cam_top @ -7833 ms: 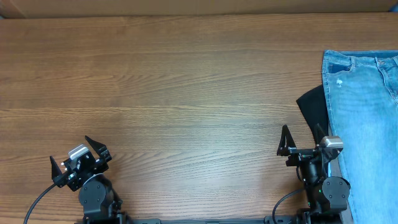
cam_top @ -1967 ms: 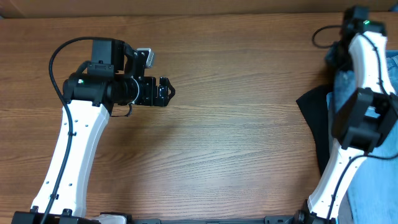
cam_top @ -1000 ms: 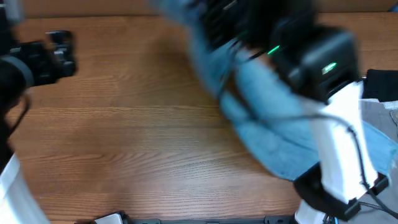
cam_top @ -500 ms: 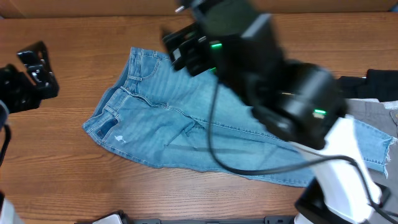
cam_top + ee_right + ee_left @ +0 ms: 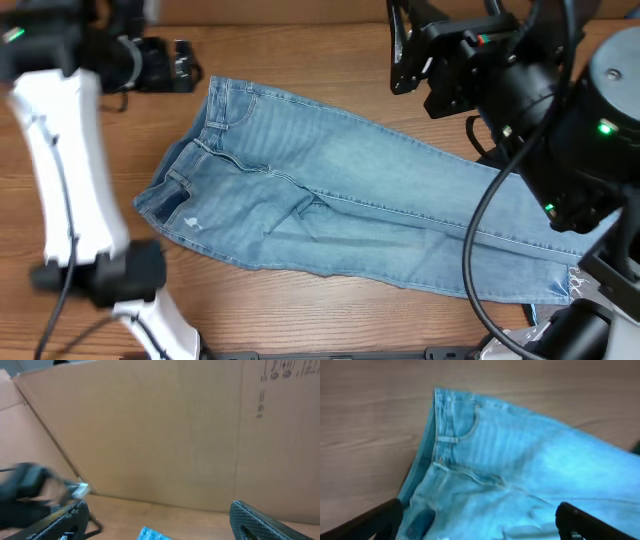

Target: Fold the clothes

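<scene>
Jeans (image 5: 340, 200), newly dragged out flat across the tabletop (image 5: 330, 322), waist nearest the left tool (image 5: 188, 66) (spread, empty). Right tool (image 5: 159, 505), also spread, has released them; folding can probably begin.

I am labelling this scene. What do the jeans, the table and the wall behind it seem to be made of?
Jeans: light-blue washed denim, by the seams and fading. Table: wood or wood-look laminate, by the grain. Wall: likely brown cardboard, creased and printed.
</scene>
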`<act>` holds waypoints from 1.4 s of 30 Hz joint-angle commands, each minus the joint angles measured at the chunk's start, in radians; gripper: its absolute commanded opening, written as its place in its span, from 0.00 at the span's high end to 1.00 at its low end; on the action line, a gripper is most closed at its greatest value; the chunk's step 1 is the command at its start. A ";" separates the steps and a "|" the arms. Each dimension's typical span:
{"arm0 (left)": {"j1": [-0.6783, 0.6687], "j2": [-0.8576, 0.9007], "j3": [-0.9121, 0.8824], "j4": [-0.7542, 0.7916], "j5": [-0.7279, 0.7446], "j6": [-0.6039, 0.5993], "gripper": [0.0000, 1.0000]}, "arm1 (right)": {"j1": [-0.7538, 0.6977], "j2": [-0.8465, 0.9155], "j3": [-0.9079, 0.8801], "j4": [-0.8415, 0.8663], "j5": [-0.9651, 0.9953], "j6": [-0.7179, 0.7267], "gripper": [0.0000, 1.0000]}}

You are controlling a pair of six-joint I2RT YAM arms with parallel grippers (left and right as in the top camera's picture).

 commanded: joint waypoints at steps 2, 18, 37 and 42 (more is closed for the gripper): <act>-0.037 0.215 -0.003 0.097 -0.135 0.041 0.00 | -0.003 0.013 0.001 -0.037 0.007 0.022 0.09; -0.029 0.635 -0.003 0.470 -0.024 0.039 0.11 | -0.003 0.013 0.001 -0.125 0.008 0.043 0.13; -0.008 0.733 -0.004 0.557 -0.211 -0.079 0.96 | -0.003 0.013 0.001 -0.136 0.011 0.042 0.13; 0.101 0.707 0.039 0.492 -0.443 -0.212 0.96 | -0.003 0.013 0.001 -0.137 0.011 0.042 0.13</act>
